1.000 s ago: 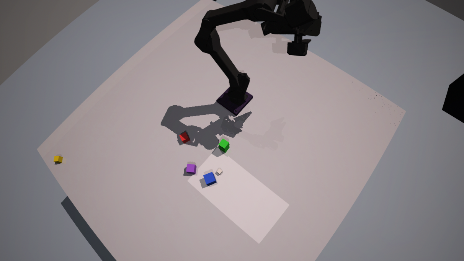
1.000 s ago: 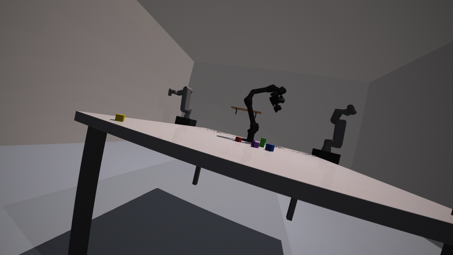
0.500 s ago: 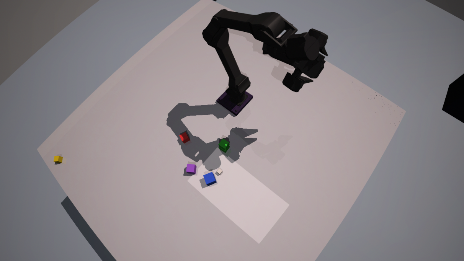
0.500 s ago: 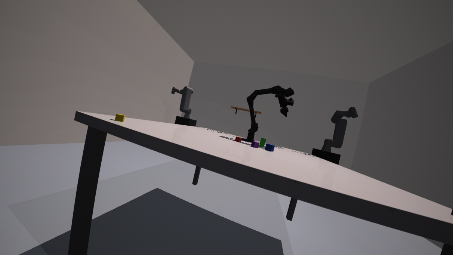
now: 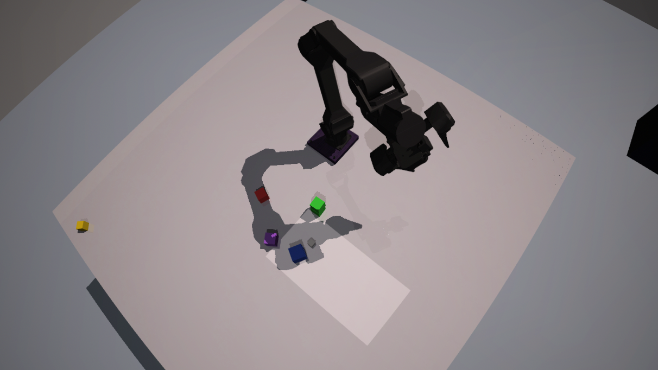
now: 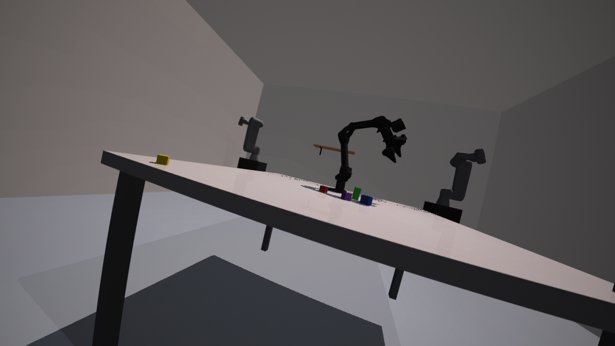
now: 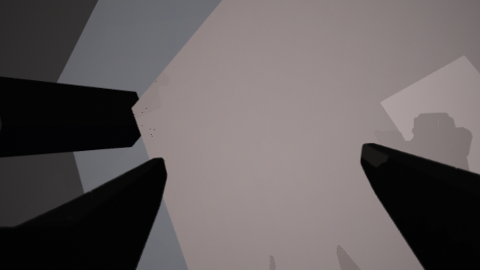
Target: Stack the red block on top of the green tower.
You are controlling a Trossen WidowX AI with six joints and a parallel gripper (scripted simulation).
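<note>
From the top I see the red block [image 5: 261, 194] darkened by arm shadow, beside the green tower [image 5: 317, 205]. Exterior: gripper [image 6: 394, 153] high above both. Wrist: fingers spread wide, holding nothing; blocks out of frame.

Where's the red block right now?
In the top view the red block sits on the table in the arm's shadow, left of the green tower, above the purple block.
</note>
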